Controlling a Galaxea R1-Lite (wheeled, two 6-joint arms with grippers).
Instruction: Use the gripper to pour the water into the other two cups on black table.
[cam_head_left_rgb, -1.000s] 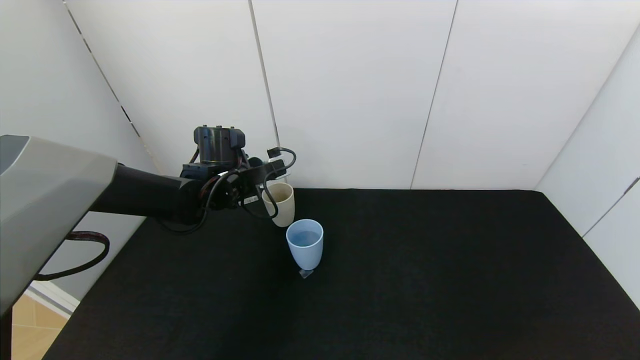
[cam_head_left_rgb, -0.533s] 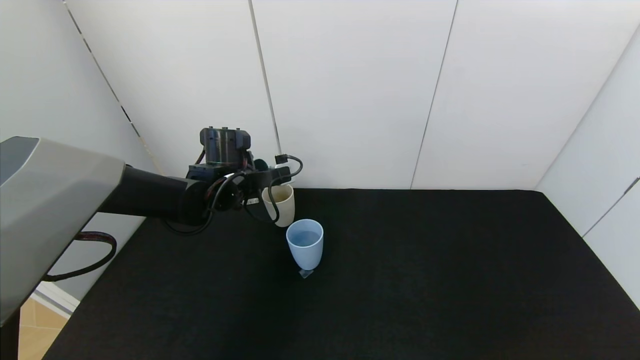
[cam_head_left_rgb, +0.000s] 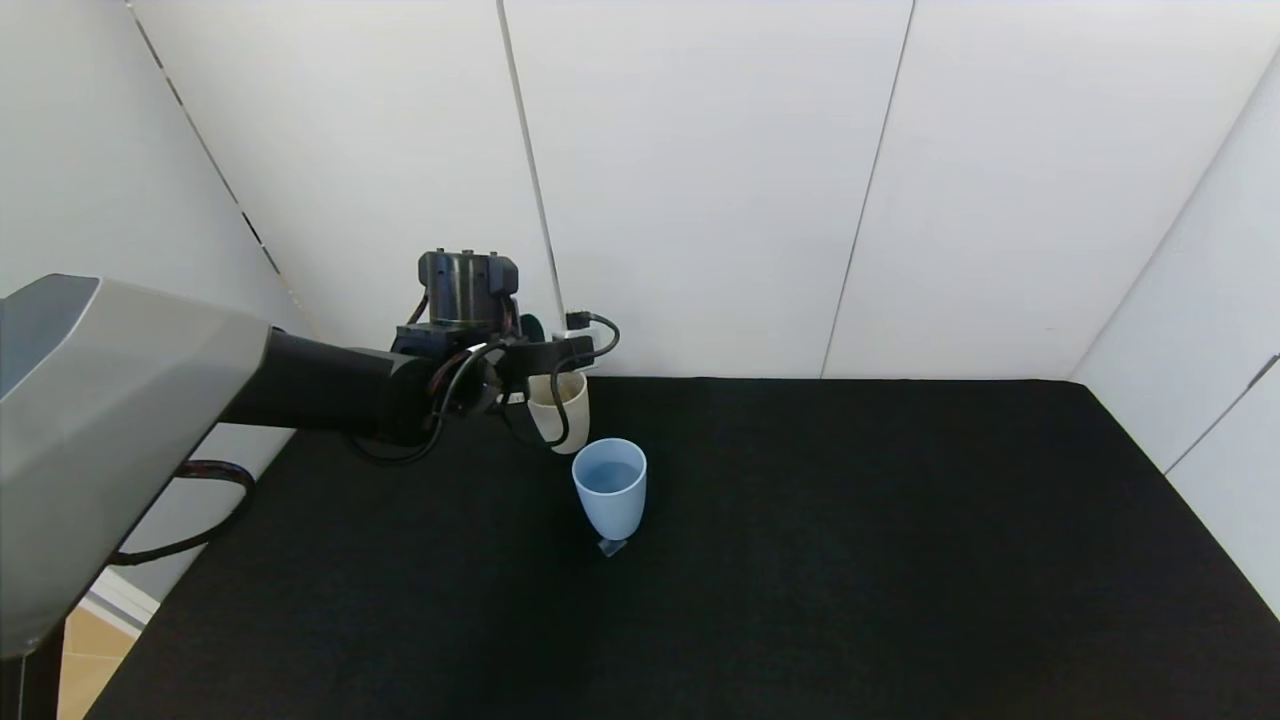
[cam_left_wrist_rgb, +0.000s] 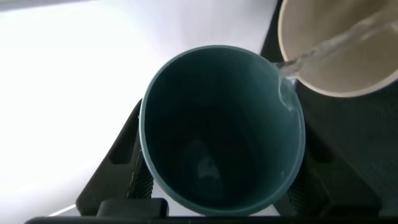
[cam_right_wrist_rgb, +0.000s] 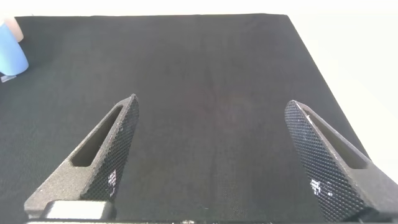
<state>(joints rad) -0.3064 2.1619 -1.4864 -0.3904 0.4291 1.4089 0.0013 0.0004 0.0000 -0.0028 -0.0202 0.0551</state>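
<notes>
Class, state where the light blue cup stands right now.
In the head view the light blue cup stands upright on the black table, left of centre, just in front of the beige cup receiving water from the left gripper.

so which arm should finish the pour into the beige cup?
Left. The left gripper holds the teal cup, tilted, with water streaming into the beige cup. The right gripper is open over bare black table, away from the cups.

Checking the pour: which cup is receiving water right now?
The beige cup, nearest the wall: a stream runs into it from the teal cup in the left gripper. The blue cup stands apart.
</notes>
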